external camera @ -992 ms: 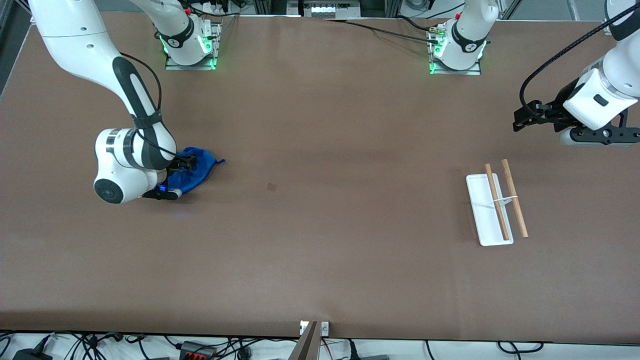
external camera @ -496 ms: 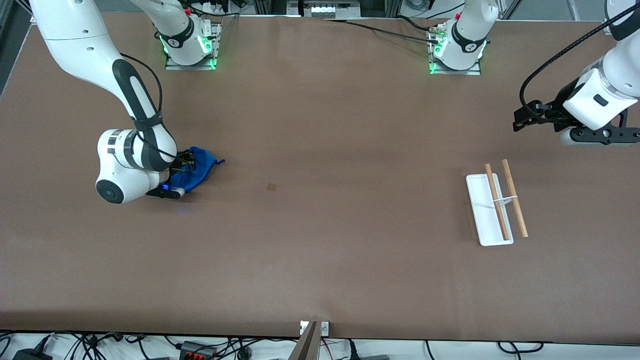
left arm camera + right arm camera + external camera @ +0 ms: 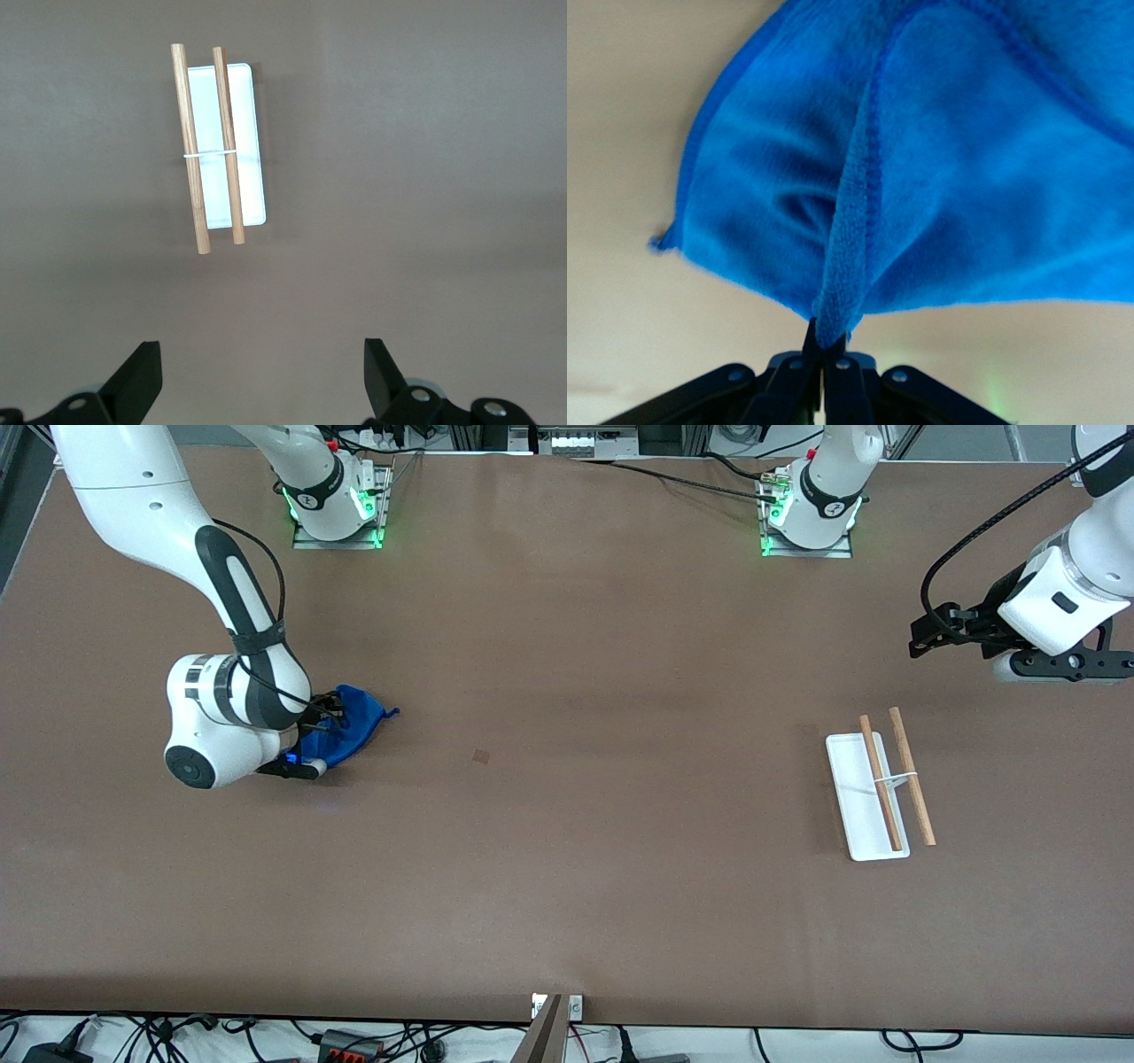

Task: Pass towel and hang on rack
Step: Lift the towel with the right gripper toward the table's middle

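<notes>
A blue towel (image 3: pixel 359 722) lies crumpled on the table toward the right arm's end. My right gripper (image 3: pixel 326 716) is down at the towel's edge and shut on a pinched fold of it. The right wrist view shows that fold of the towel (image 3: pixel 939 168) running into the closed right gripper (image 3: pixel 826 343). The rack (image 3: pixel 852 793), a white tray base with two wooden rods, stands toward the left arm's end. My left gripper (image 3: pixel 930 631) hangs open and empty in the air near the table's end by the rack. In the left wrist view the rack (image 3: pixel 251 168) lies ahead of the open left gripper (image 3: pixel 261 356).
A small dark patch (image 3: pixel 481 755) marks the brown tabletop between towel and rack. Both arm bases (image 3: pixel 337 509) stand along the table edge farthest from the front camera. Cables hang along the nearest edge.
The right gripper's fingers have closed onto the towel's fold, and its wrist has shifted slightly. The towel's edge has bunched a little. The left arm has not moved.
</notes>
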`<state>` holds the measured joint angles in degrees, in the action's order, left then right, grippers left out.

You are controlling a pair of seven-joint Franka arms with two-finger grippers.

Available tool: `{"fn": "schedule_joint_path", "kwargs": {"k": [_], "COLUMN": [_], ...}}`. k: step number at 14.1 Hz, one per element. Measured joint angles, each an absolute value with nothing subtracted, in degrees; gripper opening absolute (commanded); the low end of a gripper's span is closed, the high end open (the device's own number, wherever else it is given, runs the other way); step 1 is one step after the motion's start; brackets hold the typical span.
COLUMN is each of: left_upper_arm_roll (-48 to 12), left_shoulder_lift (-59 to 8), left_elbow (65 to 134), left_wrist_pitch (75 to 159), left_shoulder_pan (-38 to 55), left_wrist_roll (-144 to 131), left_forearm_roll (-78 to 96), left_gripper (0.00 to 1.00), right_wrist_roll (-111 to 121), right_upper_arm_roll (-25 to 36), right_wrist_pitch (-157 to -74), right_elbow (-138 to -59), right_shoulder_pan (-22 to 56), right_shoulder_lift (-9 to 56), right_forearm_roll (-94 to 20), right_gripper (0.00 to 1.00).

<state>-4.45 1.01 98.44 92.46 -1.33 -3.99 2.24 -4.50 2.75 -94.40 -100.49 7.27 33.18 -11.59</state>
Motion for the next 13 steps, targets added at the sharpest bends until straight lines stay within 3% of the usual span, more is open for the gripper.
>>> {"fn": "schedule_joint_path", "kwargs": {"k": [3,6,9,13], "left_upper_arm_roll": [-4.4,-4.4,-4.2,-4.2], "left_shoulder_lift": [1.0,1.0,0.8,-1.4], "left_elbow": [98.4,98.4,98.4,96.2], "left_wrist_pitch": [92.5,92.3,92.1,90.8], "left_shoulder_pan": [-1.3,-1.5,-2.2,-2.9], "left_wrist_roll": [-4.0,-4.0,-4.1,-4.0], "left_forearm_roll": [2.2,2.2,4.0,4.6], "left_gripper": [1.0,1.0,1.0,1.0], "right_wrist_roll": [-4.4,-5.0,-8.9,-16.1], "right_upper_arm_roll": [2.1,1.3,0.9,-1.0], "right_wrist_pitch": [-80.0,-75.6,-78.4,-89.6], "right_elbow": [-86.1,-73.7,-66.4,-62.0], "right_shoulder_pan": [9.0,15.3,23.1,28.1], "right_shoulder_lift": [31.5,30.1,30.3,30.5], "right_forearm_roll": [-12.0,-12.7,-15.0,-18.8], "right_gripper": [0.0,0.0,0.0,0.0]}}
